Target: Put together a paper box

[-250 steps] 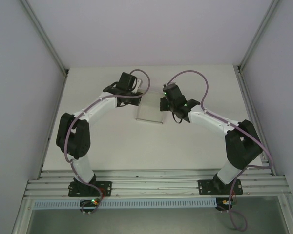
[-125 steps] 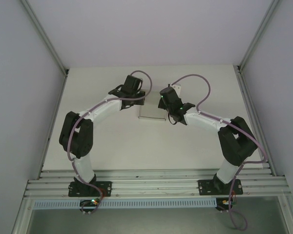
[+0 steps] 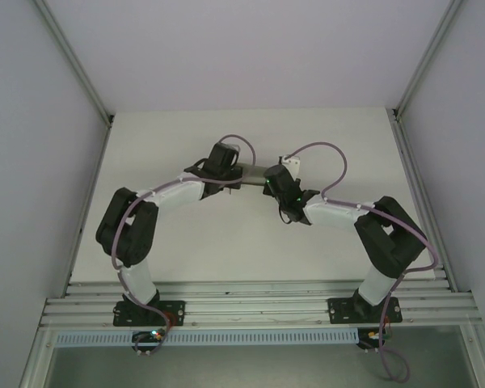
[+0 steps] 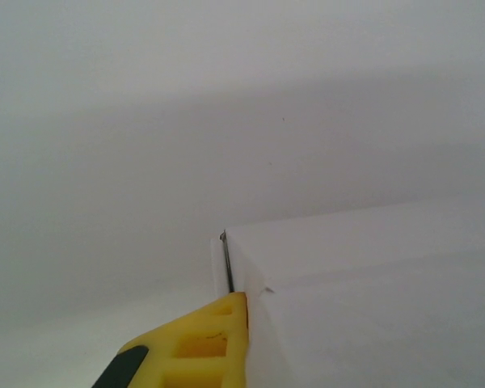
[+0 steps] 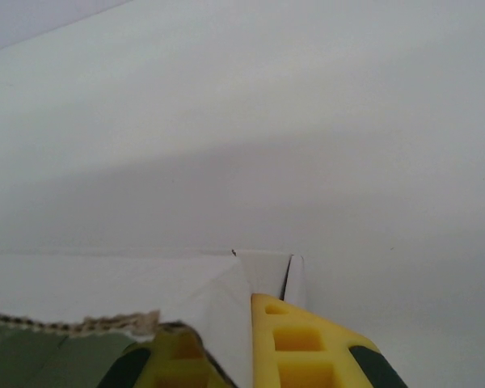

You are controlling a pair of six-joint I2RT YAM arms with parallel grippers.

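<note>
The paper box (image 3: 255, 170) is at the middle of the table (image 3: 186, 242), a little toward the far side, between the two grippers. From the top camera it shows as a thin grey strip, so its real shape is hard to judge there. Its inside is hidden in all views, and I cannot tell if something lies in it.

In the right wrist view the white card of the box (image 5: 226, 311) stands between the two yellow fingers (image 5: 295, 347). The right gripper (image 5: 226, 323) is almost fully closed and pinches this card. A folded edge of the card rises just above the fingertips. At the bottom left corner there is a greenish surface with a ragged brown edge (image 5: 48, 352); what it belongs to is not clear.

In the left wrist view one yellow finger (image 4: 198, 347) touches the side of a white card panel (image 4: 372, 299), right at its thin dark edge. The panel covers the place where the other finger would be, but the left gripper is almost fully closed and seems to hold the card.

From above, the left gripper (image 3: 233, 168) meets the left end of the strip and the right gripper (image 3: 276, 176) the right end. Purple cables (image 3: 315, 149) loop over both wrists and cover a part of them.
</note>
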